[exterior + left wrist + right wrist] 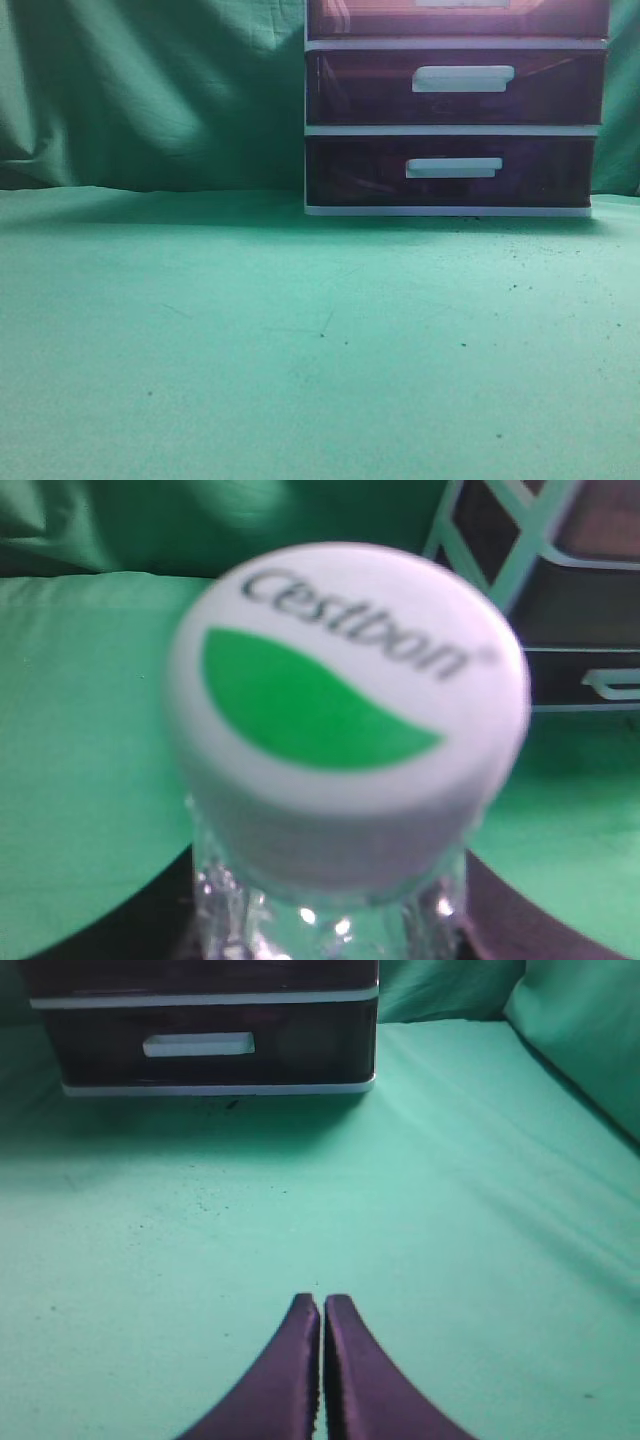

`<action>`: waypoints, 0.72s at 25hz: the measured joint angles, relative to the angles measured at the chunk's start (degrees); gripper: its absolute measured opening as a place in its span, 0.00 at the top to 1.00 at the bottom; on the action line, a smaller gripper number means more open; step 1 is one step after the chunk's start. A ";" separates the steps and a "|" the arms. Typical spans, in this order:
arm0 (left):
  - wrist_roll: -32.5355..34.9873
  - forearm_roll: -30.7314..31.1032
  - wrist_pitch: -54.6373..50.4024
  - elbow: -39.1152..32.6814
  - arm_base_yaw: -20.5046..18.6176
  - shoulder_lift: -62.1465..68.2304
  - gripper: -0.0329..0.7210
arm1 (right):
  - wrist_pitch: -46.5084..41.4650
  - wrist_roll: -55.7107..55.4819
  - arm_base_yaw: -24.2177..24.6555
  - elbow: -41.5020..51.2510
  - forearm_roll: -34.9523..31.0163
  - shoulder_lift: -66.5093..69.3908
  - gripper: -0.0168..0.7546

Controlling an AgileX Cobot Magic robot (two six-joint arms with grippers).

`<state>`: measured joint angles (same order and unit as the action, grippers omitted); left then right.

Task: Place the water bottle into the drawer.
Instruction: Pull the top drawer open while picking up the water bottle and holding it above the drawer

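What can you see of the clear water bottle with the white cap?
The clear plastic water bottle shows only in the left wrist view, very close and blurry. Its round white cap has a green leaf-like shape and the word "Cestbon" printed on top. Below the cap, only the shiny see-through neck shows. Green cloth lies behind it. What holds it cannot be seen.

Water bottle [345, 730] upright, white-capped; drawer [457, 18] shut.

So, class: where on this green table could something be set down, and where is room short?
The green cloth lies bare from the cabinet's base to the near edge, and also left of the cabinet up to the backdrop. The right gripper, shut, hangs over that open cloth. Only the far right is crowded, where the cabinet stands.
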<state>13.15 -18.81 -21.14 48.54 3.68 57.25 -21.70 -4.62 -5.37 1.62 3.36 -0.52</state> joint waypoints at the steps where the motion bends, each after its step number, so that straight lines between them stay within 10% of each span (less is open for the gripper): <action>1: 0.00 -0.32 -1.23 0.10 0.00 -1.13 0.59 | 0.72 0.73 0.00 0.00 0.48 0.00 0.98; 11: 8.29 -1.54 -9.03 0.13 11.60 -6.24 0.59 | 37.43 -0.98 0.00 0.02 -4.40 0.00 0.98; 18: 9.00 -1.86 -9.12 0.13 14.27 -6.24 0.59 | 25.81 7.35 0.00 -15.12 -7.34 9.29 0.98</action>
<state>22.15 -20.67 -30.26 48.67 17.95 51.00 4.11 2.73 -5.37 -13.49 -3.98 8.78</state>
